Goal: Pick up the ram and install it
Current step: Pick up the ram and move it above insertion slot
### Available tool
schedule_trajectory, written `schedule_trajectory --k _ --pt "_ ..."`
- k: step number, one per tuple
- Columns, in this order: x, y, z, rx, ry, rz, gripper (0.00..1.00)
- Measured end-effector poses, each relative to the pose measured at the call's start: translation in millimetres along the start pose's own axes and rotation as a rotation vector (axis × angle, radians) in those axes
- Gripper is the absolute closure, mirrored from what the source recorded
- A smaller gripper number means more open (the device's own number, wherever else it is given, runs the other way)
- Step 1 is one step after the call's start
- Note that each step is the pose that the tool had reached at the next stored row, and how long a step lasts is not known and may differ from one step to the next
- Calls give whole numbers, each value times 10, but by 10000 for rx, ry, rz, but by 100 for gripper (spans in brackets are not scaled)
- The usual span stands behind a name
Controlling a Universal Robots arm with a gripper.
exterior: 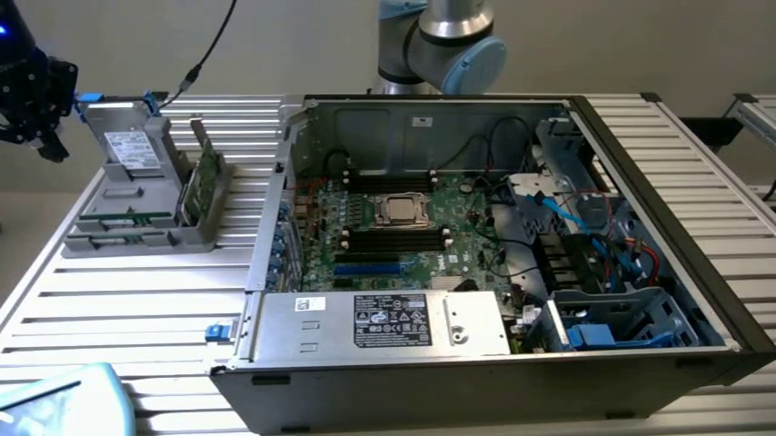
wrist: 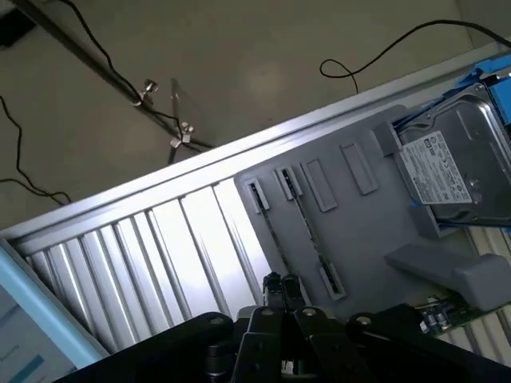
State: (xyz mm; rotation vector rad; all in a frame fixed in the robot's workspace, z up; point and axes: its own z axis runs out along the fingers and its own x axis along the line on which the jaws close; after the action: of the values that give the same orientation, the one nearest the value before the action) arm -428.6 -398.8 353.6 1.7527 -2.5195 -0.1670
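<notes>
Soft, even light, looks like it's coming from overhead, with no hard shadows anywhere. The tabletop [exterior: 134,300] slats pick up a pale sheen and nearly wash out in the wrist view. It's dimmer inside the case [exterior: 679,272], and the motherboard [exterior: 401,227] sits in shade. A tiny blue light [exterior: 5,32] glows at the exterior view's top left. The gripper [wrist: 281,285] up close is just a black, soft-edged shape.

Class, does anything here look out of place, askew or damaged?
Nothing looks damaged or spilled. A small blue latch sticks out from the edge of the open computer case, away from the grey holder.
</notes>
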Motion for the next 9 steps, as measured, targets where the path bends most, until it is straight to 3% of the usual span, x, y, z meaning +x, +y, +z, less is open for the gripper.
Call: schedule_trajectory --k 9 --pt "0 -1 6 0 206 -1633 89"
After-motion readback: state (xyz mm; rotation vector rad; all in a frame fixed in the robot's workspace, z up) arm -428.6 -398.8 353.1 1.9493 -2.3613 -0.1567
